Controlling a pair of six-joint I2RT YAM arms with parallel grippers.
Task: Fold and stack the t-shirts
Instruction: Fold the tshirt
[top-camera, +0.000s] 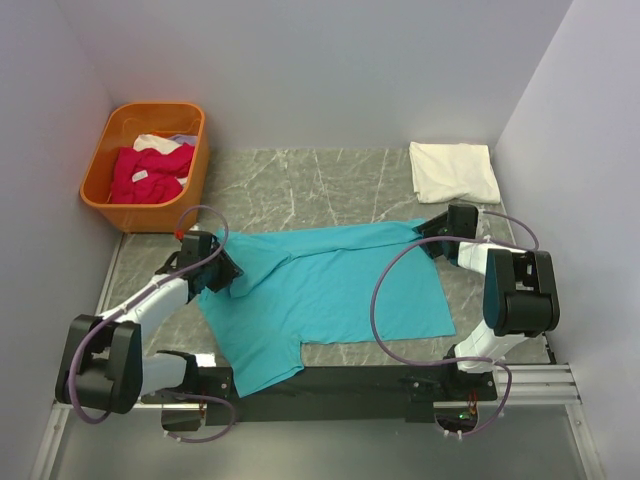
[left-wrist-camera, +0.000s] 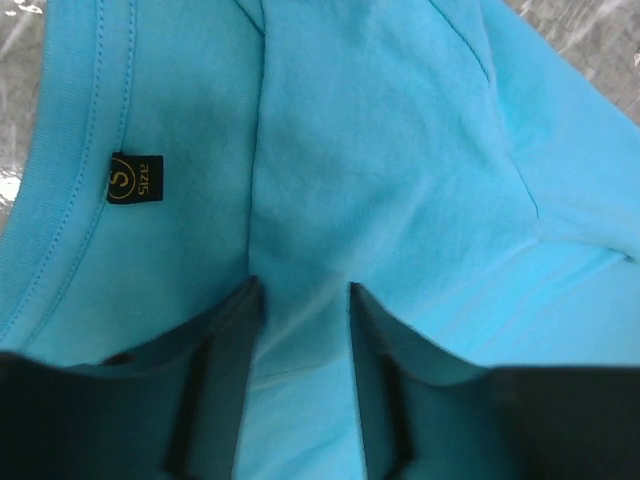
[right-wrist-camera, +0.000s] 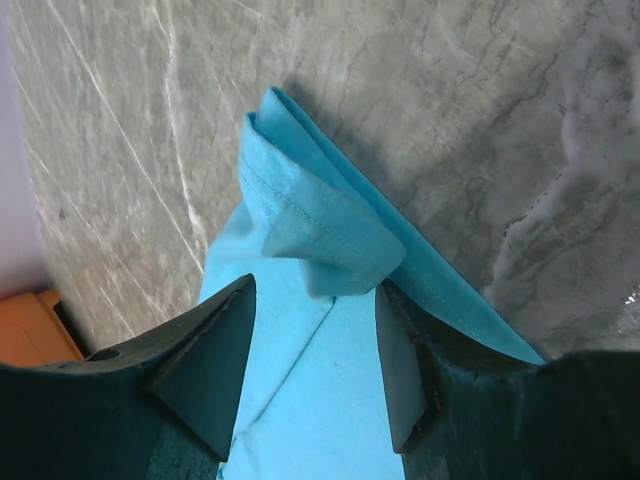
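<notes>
A turquoise-teal t-shirt (top-camera: 330, 290) lies spread on the grey marble table. Its far edge runs straight between my two grippers. My left gripper (top-camera: 215, 265) is over the collar end. In the left wrist view its jaws stand apart (left-wrist-camera: 303, 290) astride a ridge of teal cloth (left-wrist-camera: 400, 150), next to the dark neck label (left-wrist-camera: 134, 177). My right gripper (top-camera: 440, 235) is at the shirt's far right corner. In the right wrist view (right-wrist-camera: 315, 288) it is open, with the folded-over hem corner (right-wrist-camera: 320, 235) lying between the fingertips. A folded white t-shirt (top-camera: 453, 170) lies at the back right.
An orange plastic basket (top-camera: 140, 215) stands at the back left, holding magenta-pink shirts (top-camera: 150, 172) and some white cloth (top-camera: 160, 143). Bare marble table (top-camera: 330, 180) shows between the basket and the white shirt. Walls close in on the left, back and right.
</notes>
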